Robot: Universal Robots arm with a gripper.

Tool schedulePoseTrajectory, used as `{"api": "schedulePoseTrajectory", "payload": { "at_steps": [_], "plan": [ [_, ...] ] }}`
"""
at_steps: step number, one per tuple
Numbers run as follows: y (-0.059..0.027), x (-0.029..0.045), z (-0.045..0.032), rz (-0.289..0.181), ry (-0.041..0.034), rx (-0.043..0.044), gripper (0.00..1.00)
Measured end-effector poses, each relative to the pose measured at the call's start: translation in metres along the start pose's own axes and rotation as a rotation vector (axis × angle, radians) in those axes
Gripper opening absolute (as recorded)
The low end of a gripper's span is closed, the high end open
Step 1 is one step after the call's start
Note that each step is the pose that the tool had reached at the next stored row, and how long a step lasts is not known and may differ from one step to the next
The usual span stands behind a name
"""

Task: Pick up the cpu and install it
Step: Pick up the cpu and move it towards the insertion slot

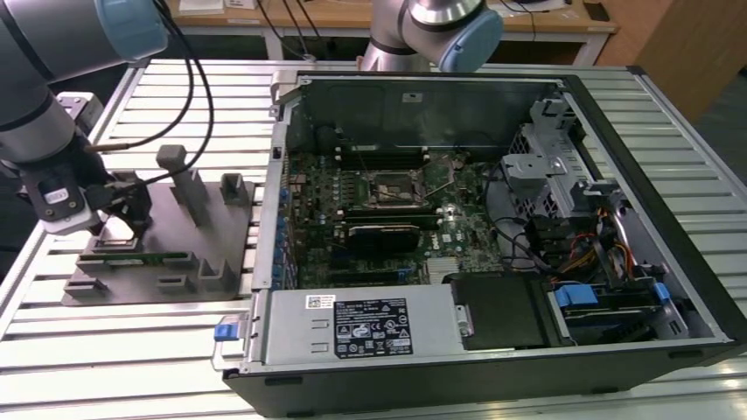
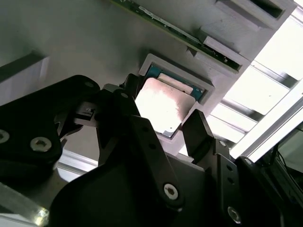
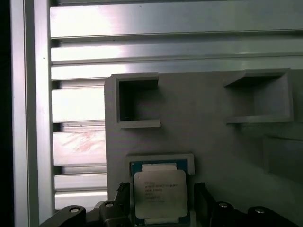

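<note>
One arm leans over the gray fixture plate point(image 1: 164, 229) at the exterior view's left. Its gripper point(image 1: 121, 219) is low over the plate, well apart from the open computer case point(image 1: 421, 109) and the motherboard socket point(image 1: 391, 184).

In the second wrist view, the cpu point(image 2: 163, 106) lies flat in a shallow framed pocket point(image 2: 189, 78) of the plate, with a black finger on either side.

In the first wrist view, the cpu point(image 3: 159, 196) sits in that pocket with the fingers point(image 3: 201, 205) spread wide of it, gripping nothing. The plate rests on a slatted table point(image 3: 78, 104).
</note>
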State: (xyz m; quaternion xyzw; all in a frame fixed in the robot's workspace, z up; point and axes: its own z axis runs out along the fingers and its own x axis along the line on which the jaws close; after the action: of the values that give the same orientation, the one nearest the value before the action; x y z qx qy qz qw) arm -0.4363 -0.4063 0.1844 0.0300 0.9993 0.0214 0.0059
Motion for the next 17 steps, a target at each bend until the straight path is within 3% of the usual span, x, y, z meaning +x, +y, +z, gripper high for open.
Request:
{"api": "schedulePoseTrajectory", "payload": {
  "at_steps": [17],
  "plan": [
    [0.0001, 0.0000, 0.0021, -0.006, 0.0004, -0.0039, 0.65]
  ]
}}
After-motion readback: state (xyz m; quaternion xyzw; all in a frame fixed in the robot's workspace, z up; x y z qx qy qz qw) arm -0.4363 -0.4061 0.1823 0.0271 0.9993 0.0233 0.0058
